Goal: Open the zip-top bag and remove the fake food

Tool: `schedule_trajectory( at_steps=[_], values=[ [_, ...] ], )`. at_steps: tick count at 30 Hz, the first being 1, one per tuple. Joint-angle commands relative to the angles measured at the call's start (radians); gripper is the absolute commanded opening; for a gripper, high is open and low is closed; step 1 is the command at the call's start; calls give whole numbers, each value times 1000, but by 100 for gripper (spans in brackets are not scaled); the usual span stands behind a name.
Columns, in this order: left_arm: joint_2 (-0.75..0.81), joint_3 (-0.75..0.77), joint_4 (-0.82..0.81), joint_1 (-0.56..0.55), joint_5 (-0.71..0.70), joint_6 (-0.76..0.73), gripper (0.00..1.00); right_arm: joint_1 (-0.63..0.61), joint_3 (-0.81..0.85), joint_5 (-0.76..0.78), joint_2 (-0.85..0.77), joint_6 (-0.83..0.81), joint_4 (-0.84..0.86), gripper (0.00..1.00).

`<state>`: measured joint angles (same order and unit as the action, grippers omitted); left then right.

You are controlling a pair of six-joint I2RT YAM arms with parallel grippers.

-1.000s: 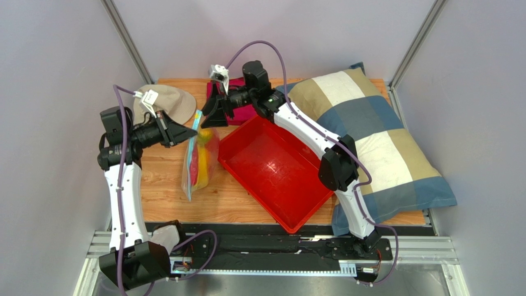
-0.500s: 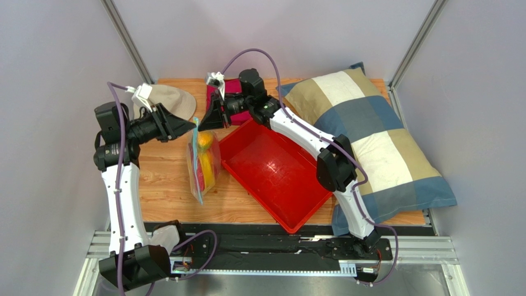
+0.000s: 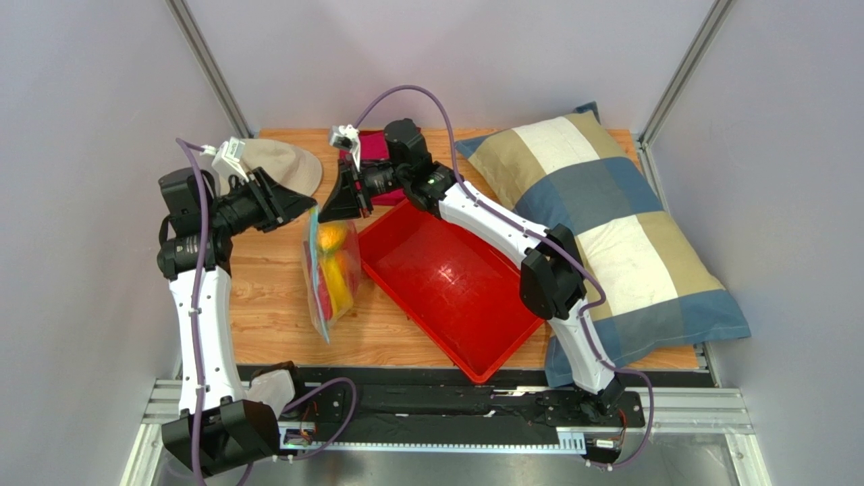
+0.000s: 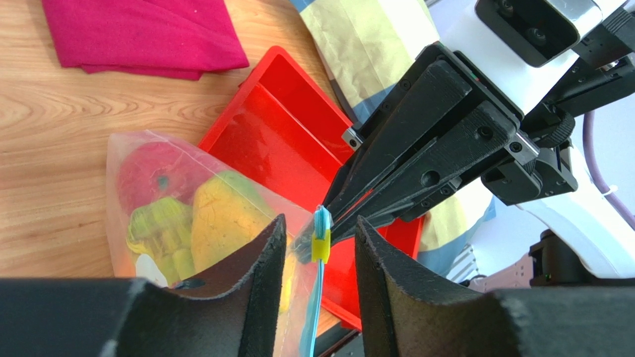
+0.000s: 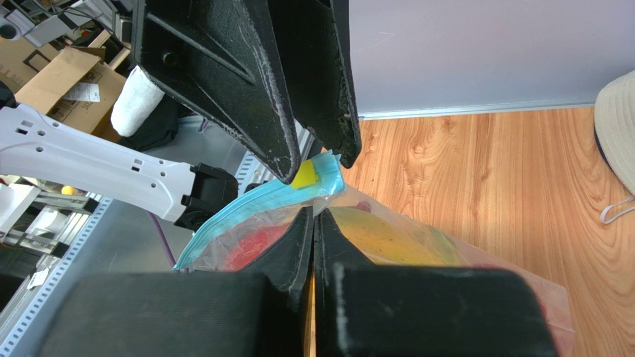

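The clear zip-top bag [image 3: 327,294] hangs upright over the wooden table, just left of the red tray. My right gripper [image 5: 313,213] is shut on the bag's plastic just under the blue zip strip [image 5: 253,199]. My left gripper [image 4: 320,223] is open, its fingers straddling the yellow slider [image 4: 320,245] at the strip's end without pressing it. The fake food inside shows through the plastic: a yellow-green mango [image 4: 223,216], a red apple [image 4: 153,175] and a yellow-green banana bunch [image 4: 156,230]. From above, both grippers meet at the bag's top corner [image 3: 320,210].
A red tray [image 3: 456,294] lies right of the bag. A patchwork pillow [image 3: 608,223] fills the right side. A magenta cloth [image 3: 377,147] and a beige cap [image 3: 279,162] lie at the back. Bare wood [image 3: 264,294] shows left of the bag.
The left gripper, shut on the bag's top a second ago, has opened. The right gripper moved left and shut on the bag below the zip strip.
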<state>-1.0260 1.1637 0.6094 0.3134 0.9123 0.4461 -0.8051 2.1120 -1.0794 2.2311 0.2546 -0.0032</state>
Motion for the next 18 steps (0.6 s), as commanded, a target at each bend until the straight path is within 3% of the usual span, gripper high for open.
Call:
schedule_trajectory(
  at_steps=[1,5,12,18],
  values=[
    [-5,-2,-23,-11,14,3,42,-2,11,16,-59,5,26,0],
    [-9,-18,-36,-20,45,2,29,-2,16,16,-51,35,51,0],
    [3,-48,-37,-27,71,-3,30,0,14,21,-44,67,66,0],
    [7,-50,-37,-28,59,-6,2,0,14,41,-41,89,68,0]
  ],
)
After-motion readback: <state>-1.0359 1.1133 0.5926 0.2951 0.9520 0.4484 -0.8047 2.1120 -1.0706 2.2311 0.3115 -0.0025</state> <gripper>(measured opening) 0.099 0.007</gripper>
